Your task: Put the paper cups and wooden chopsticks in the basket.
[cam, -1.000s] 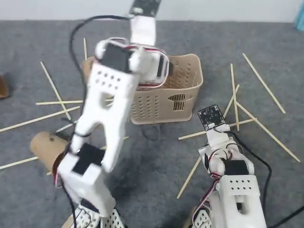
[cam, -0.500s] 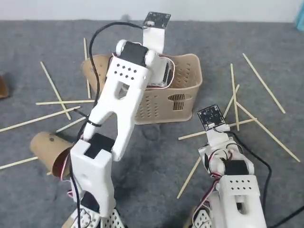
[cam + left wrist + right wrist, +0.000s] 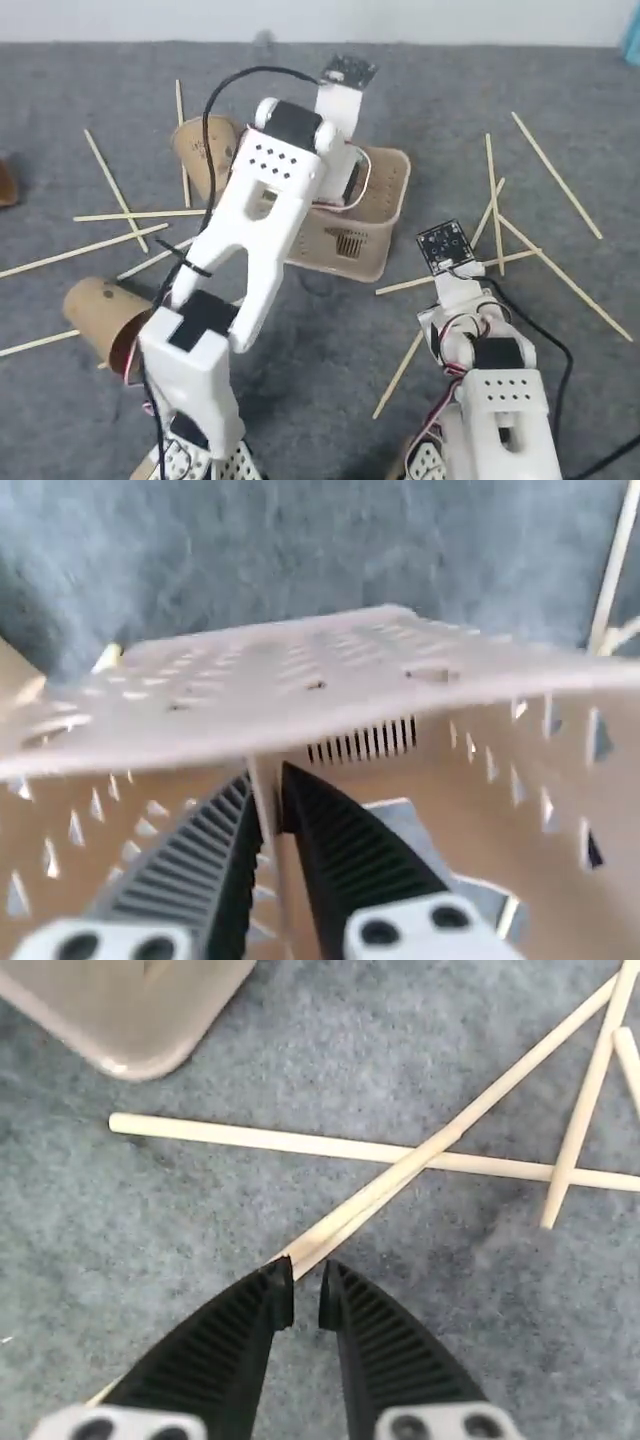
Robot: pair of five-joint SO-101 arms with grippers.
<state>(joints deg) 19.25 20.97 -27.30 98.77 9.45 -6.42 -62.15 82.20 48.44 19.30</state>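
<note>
High view: noted basket (image 3: 320, 250) tilted mid-bench (image 3: 330, 350), L arm (image 3: 260, 200) bent over it, near cup (image 3: 95, 310) and far cup (image 3: 205, 150) outside it, chopsticks (image 3: 556, 175) scattered. L wrist view: left gripper (image 3: 266, 772) inside basket, jaws pinched on pale strip (image 3: 270, 830), stick or wall, can't tell. R wrist view: right gripper (image 3: 305, 1280) jaws nearly together, empty, over a chopstick (image 3: 380, 1190).

The basket (image 3: 352, 246) is beige with perforated rows, chopsticks (image 3: 556, 176) pale tan, paper cups (image 3: 92, 304) brown, carpet (image 3: 330, 345) grey.
</note>
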